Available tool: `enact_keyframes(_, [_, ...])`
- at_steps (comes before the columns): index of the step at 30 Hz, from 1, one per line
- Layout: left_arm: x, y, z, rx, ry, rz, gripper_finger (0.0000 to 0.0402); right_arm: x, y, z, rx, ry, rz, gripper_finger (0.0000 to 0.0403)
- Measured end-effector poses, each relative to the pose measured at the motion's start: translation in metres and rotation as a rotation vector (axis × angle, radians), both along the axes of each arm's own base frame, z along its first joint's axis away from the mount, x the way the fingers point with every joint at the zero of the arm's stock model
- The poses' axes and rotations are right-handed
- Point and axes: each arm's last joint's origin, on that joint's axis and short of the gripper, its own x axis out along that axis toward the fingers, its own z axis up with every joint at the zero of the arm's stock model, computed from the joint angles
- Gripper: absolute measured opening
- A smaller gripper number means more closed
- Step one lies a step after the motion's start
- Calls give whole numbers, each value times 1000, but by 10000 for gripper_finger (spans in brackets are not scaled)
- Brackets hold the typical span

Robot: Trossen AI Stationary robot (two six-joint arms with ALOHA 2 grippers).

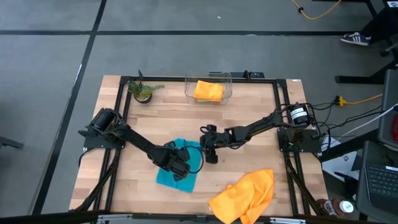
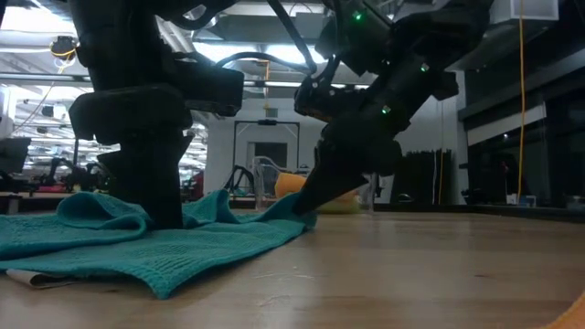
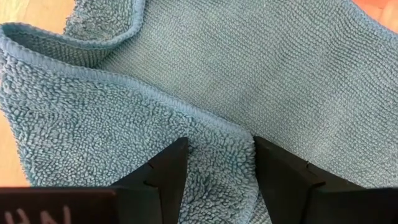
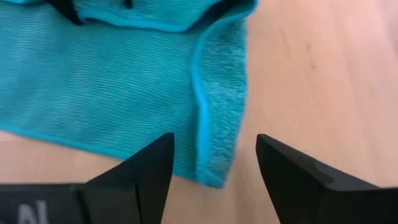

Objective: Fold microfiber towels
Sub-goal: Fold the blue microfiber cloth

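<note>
A teal towel (image 1: 180,177) lies on the table near the middle, with one flap folded over so its fluffy side faces up. My left gripper (image 1: 179,167) points steeply down on the towel, open, its fingers either side of that flap (image 3: 217,155). My right gripper (image 1: 210,155) slants down at the towel's right corner (image 4: 217,162), open, with that corner between its fingers. An orange towel (image 1: 245,196) lies crumpled at the near right. Another orange towel (image 1: 208,91) lies in the clear bin. My left gripper comes steeply from above onto the teal towel, and its open fingers (image 3: 165,180) straddle the folded-over flap's corner (image 3: 221,143). In the low view they stand down in the cloth (image 2: 155,219), which lies slack on the table. Whether my right gripper's fingertip (image 2: 306,203) touches the towel's corner, I cannot tell.
The clear bin (image 1: 189,93) stands at the far edge and a small potted plant (image 1: 142,91) stands at the far left. Bare wood (image 1: 249,162) lies right of the teal towel. The black frame rails (image 1: 283,112) run along the table's sides.
</note>
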Motion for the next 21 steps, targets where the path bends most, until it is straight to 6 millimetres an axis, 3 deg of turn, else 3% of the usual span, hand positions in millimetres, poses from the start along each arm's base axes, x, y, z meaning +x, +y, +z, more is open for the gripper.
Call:
enact_keyframes(7, [0,0,0,-2,-4,0,144,1,-1,1,-21,-14,-22,159])
enact_keyframes(15, [4,-2,5,59,-43,9,74,1,1,1,-23,-12,-15,15])
enact_keyframes(21, [8,-9,22,76,-21,-25,26,0,0,1,-34,-12,-25,6])
